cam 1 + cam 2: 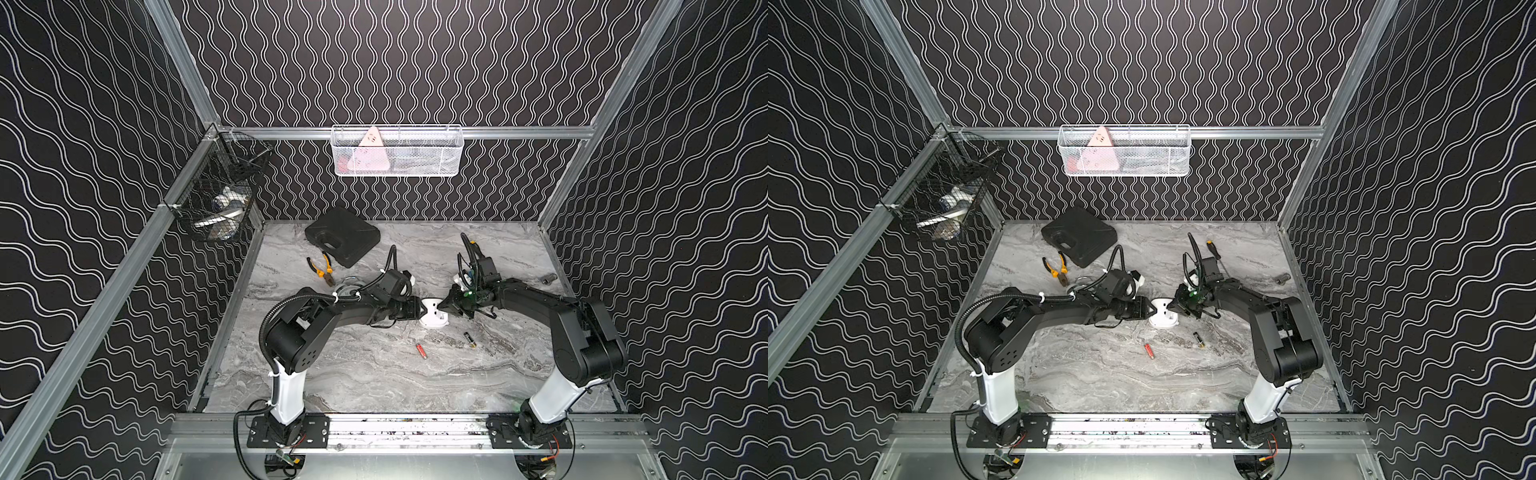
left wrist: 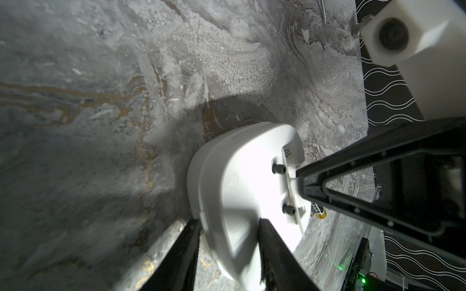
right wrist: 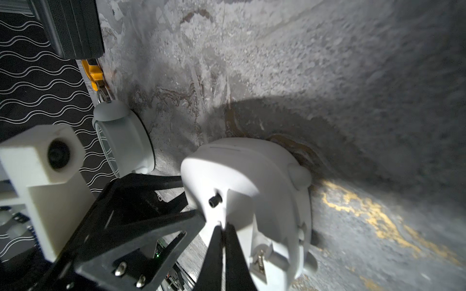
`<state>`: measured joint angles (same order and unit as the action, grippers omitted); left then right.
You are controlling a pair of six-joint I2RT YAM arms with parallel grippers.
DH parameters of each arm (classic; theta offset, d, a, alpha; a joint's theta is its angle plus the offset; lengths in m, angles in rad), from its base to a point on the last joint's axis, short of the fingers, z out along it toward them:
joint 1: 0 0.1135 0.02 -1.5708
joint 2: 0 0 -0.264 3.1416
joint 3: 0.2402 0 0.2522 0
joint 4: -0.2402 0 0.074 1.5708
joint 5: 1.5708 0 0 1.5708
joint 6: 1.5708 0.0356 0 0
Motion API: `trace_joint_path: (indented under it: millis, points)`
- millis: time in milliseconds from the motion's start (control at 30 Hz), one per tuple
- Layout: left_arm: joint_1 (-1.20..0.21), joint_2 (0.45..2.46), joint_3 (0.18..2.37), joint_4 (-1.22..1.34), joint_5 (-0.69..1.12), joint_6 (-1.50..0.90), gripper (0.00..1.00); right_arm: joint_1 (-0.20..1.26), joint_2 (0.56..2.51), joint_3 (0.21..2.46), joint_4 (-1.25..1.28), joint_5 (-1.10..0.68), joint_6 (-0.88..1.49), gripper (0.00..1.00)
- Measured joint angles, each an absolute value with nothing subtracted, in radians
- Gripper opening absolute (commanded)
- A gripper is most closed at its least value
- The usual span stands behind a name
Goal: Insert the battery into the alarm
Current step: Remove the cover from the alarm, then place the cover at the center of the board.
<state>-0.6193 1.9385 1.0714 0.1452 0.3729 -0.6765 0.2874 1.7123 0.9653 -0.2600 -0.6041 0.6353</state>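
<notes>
A white alarm (image 1: 434,316) lies mid-table, its back facing up. My left gripper (image 1: 424,309) is part open around the alarm's rim (image 2: 239,176), one finger on each side. My right gripper (image 1: 444,305) is shut, its tips (image 3: 222,225) pressed against a thin white ridge on the alarm's back (image 3: 252,176). Whether they pinch anything there I cannot tell. A black and gold battery (image 1: 470,339) and a red battery (image 1: 421,350) lie loose on the table in front of the alarm, visible in both top views.
A second pale clock (image 3: 123,141) lies behind the left arm. Orange pliers (image 1: 322,270) and a black case (image 1: 343,236) sit at the back left. A screwdriver (image 1: 1214,249) and a metal socket (image 1: 548,277) are at the back right. Wire baskets (image 1: 397,151) hang on the walls.
</notes>
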Motion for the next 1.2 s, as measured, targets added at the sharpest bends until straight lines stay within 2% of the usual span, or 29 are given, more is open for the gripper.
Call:
trace_joint_path:
  millis: [367, 600, 767, 967, 1033, 1100, 1200]
  points:
    - [-0.619, 1.936, 1.066, 0.149, 0.373, -0.676, 0.43, 0.269, 1.600, 0.963, -0.296, -0.561, 0.616, 0.06]
    - [-0.619, 1.933, 1.061, 0.151, 0.374, -0.677, 0.43, 0.139, 1.551, 0.963, -0.374, -0.494, 0.556, 0.07]
    - [-0.619, 1.931, 1.059, 0.153, 0.374, -0.676, 0.43, 0.050, 1.591, 0.983, -0.429, -0.386, 0.488, 0.07]
    - [-0.619, 1.931, 1.056, 0.158, 0.374, -0.676, 0.43, 0.026, 1.694, 1.030, -0.468, -0.247, 0.428, 0.09]
    - [-0.619, 1.931, 1.054, 0.161, 0.374, -0.677, 0.43, 0.025, 1.723, 1.043, -0.473, -0.225, 0.421, 0.15]
    - [-0.619, 1.930, 1.054, 0.160, 0.374, -0.677, 0.43, 0.025, 1.729, 1.046, -0.477, -0.218, 0.415, 0.32]
    - [-0.619, 1.927, 1.054, 0.155, 0.374, -0.676, 0.43, 0.026, 1.699, 1.036, -0.488, -0.212, 0.406, 0.40]
